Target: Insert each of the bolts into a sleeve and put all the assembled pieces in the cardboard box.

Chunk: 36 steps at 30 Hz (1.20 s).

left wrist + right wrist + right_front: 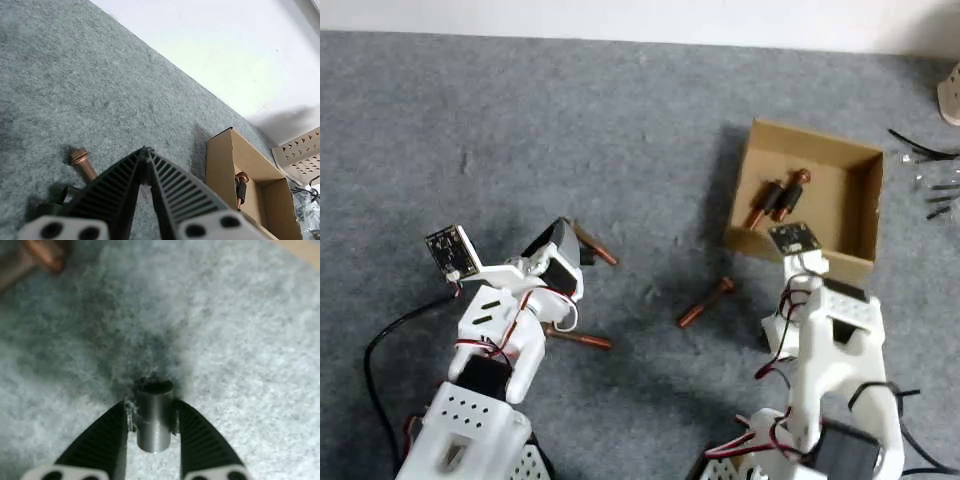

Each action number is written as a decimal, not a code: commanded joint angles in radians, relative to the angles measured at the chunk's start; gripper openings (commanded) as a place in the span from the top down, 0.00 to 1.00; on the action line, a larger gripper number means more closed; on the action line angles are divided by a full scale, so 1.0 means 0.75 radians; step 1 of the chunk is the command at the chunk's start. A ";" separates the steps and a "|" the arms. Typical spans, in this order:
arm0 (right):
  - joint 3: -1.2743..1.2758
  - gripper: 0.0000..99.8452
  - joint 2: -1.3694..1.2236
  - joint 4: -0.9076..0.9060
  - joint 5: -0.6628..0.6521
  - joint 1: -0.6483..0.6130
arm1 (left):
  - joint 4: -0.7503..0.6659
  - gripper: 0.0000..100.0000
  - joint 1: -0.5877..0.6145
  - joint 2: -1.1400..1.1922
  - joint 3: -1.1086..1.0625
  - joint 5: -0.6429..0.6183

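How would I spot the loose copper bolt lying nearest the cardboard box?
Find the open brown cardboard box on the grey felt table cover. Outside its wall, between the two white arms, lies a bare copper-coloured bolt. The bolts inside the box wear black sleeves; the other bare ones lie beside the left arm.

The bolt is coppery metal, the sleeve smooth, black.

Grey felt mat covers the table, a white wall behind.
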<state>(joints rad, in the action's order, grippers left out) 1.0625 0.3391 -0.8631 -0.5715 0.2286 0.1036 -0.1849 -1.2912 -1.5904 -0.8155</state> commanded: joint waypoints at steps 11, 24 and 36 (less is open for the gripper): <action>0.142 1.00 0.564 0.183 0.477 -0.287 | -0.002 0.99 0.015 -0.017 0.009 0.088; 0.674 1.00 1.529 0.197 0.479 -0.234 | 0.018 0.99 -0.165 -0.017 -0.011 0.338; 0.803 1.00 2.002 -0.048 0.413 -0.177 | 0.023 0.99 -0.173 -0.019 -0.040 0.358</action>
<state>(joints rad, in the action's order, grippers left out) 1.6686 1.8075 -0.8830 -0.2447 0.0844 0.1158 -0.3061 -1.2912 -1.6256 -0.5547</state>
